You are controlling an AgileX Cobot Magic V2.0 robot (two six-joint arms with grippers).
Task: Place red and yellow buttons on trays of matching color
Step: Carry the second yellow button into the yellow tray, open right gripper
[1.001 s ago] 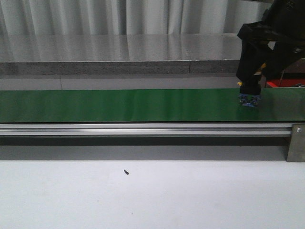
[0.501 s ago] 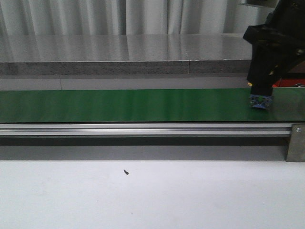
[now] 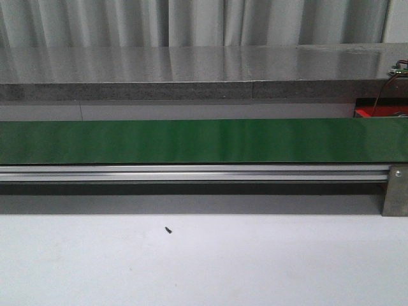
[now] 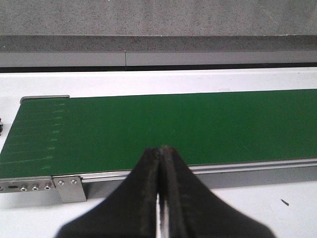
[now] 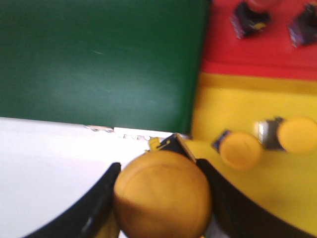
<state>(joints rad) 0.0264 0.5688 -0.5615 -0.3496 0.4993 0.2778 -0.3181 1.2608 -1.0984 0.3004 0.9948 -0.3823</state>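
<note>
In the right wrist view my right gripper (image 5: 157,164) is shut on a yellow button (image 5: 162,198), whose round cap fills the gap between the black fingers. It hangs at the belt's end, beside the yellow tray (image 5: 237,109), where two yellow buttons (image 5: 241,149) (image 5: 296,134) lie. Beyond it, the red tray (image 5: 233,54) holds two dark-based buttons (image 5: 250,20) (image 5: 303,27). My left gripper (image 4: 162,148) is shut and empty at the near rail of the green belt (image 4: 148,129). Neither gripper shows in the front view; only a corner of the red tray (image 3: 370,113) shows there.
The green conveyor belt (image 3: 191,140) runs across the front view with a metal rail (image 3: 191,172) along its near side. A grey ledge (image 3: 159,89) stands behind it. A small dark speck (image 3: 168,229) lies on the white table.
My right arm, with a blue-based button in its fingers, moved to the right along the belt and left the front view.
</note>
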